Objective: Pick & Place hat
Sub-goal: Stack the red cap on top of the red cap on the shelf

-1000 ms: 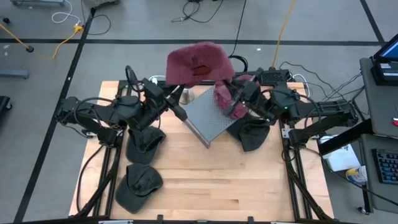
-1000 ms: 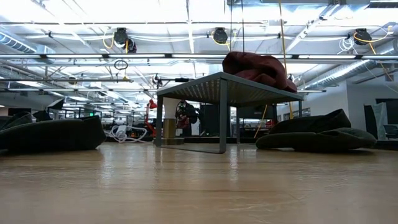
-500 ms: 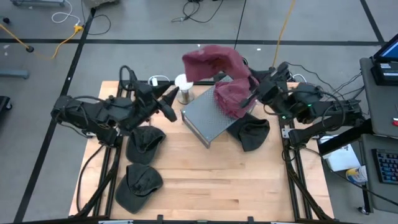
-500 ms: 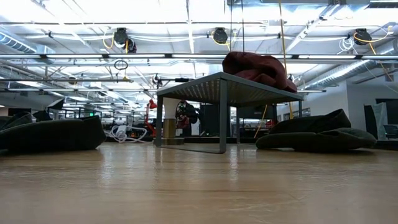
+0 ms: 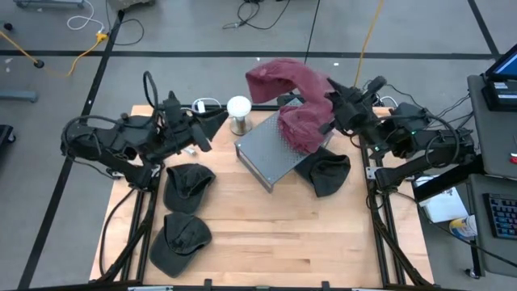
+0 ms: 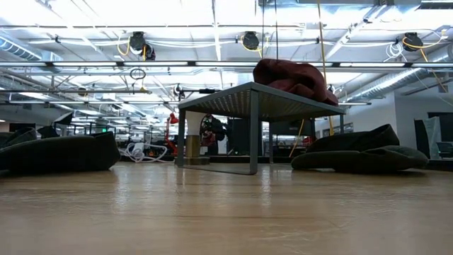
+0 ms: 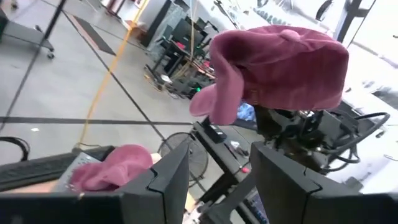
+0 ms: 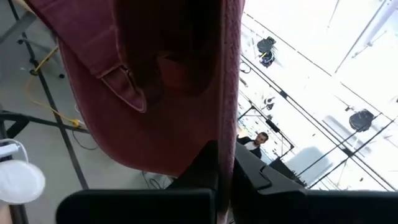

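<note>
A maroon hat (image 5: 283,79) hangs in the air over the table's far edge, shut in my right gripper (image 5: 325,99). It also shows in the left wrist view as the maroon hat (image 7: 280,62). A second maroon hat (image 5: 300,128) lies on the far right corner of the grey metal stand (image 5: 271,158). My left gripper (image 5: 208,123) is open at the table's far left, apart from both hats, its fingers (image 7: 158,183) pointing toward the held hat. My right gripper pinches the maroon hat by an edge of its cloth (image 8: 225,134) between the two fingers, coming from the table's right side. The hat is lifted clear and droops away from the fingers, its crown sagging toward the left.
Two dark hats (image 5: 187,184) (image 5: 179,238) lie on the table's left half and a third dark hat (image 5: 327,171) lies right of the stand. A white round object (image 5: 238,109) stands at the far edge. Bare wood (image 5: 275,234) fills the near middle.
My left gripper has drawn back toward the table's left, away from the maroon hat. My right gripper has moved toward the far right edge, carrying the hat with it. The hat, spread wide a second ago, now droops from the right gripper alone.
</note>
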